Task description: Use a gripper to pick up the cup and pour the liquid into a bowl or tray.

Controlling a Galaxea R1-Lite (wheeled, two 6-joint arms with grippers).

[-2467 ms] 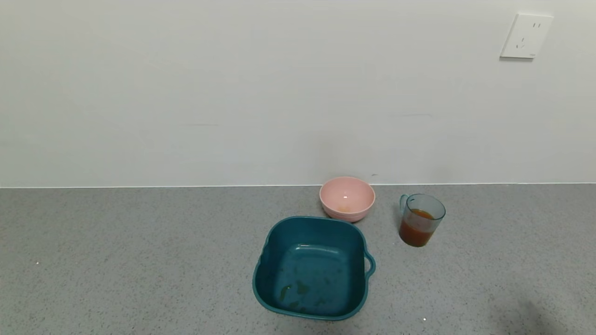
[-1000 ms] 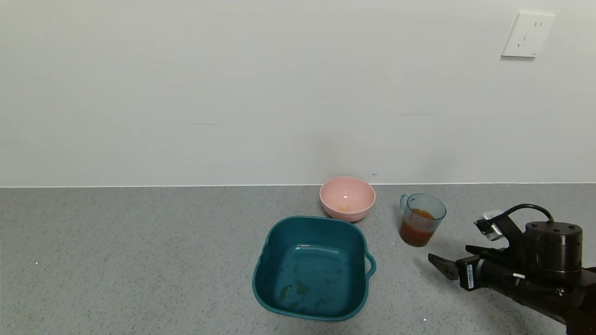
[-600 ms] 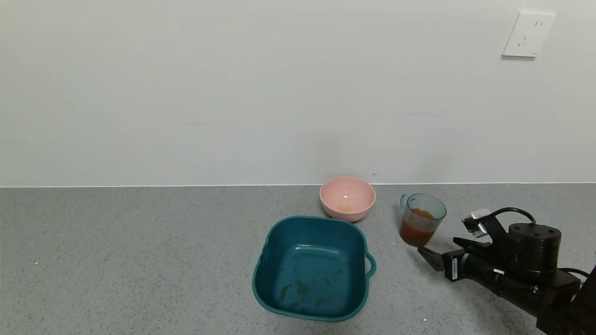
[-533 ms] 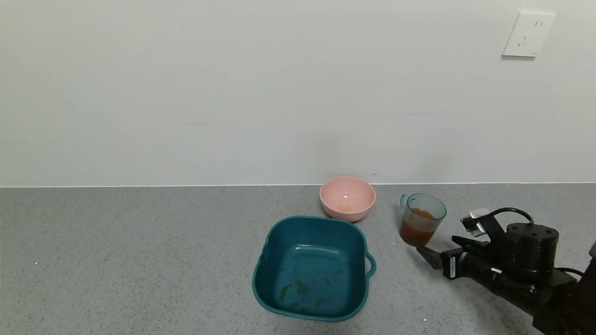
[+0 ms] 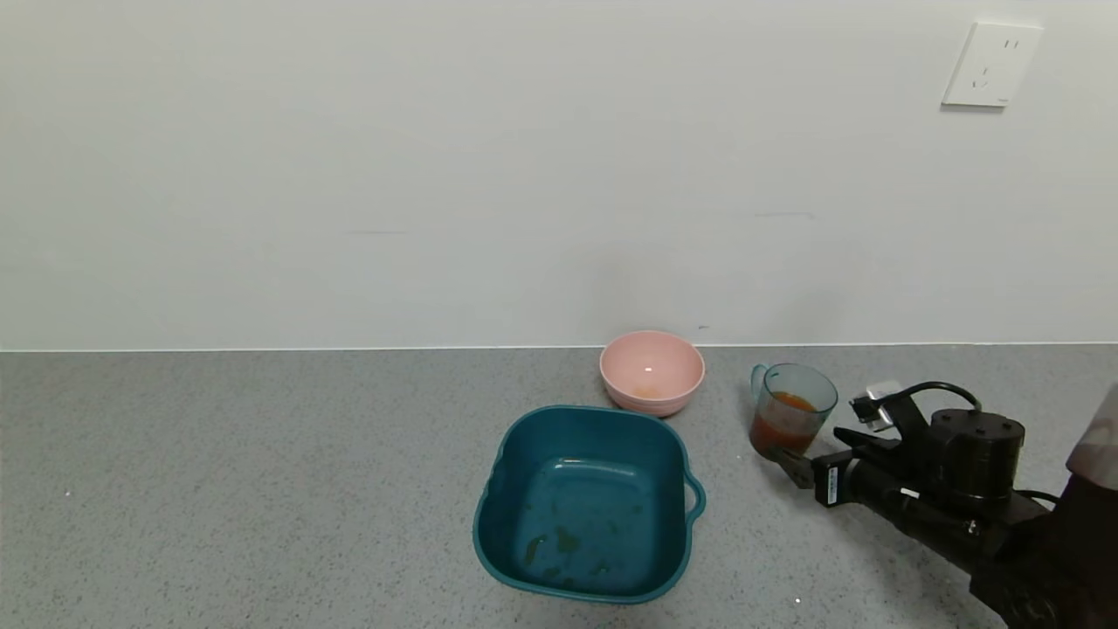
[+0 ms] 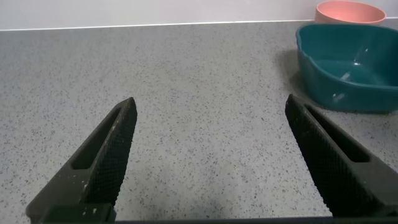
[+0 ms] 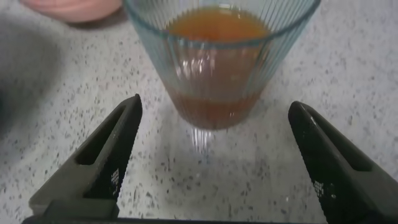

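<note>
The cup (image 7: 217,59) stands just before the wide-open right gripper (image 7: 214,168); it should advance centred, then close gently on the ribbed wall.

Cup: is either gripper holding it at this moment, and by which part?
Nothing is held. The right gripper is open, fingers apart just short of the cup; the left gripper is open too.

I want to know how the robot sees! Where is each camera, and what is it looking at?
Head view: high up, looking down at the counter; the right pincer shows, reaching toward the cup.
Left wrist view: on the left arm, looking along the counter between the open left pincer.
Right wrist view: on the right arm, facing the cup up close.
All three show the pink bowl.
</note>
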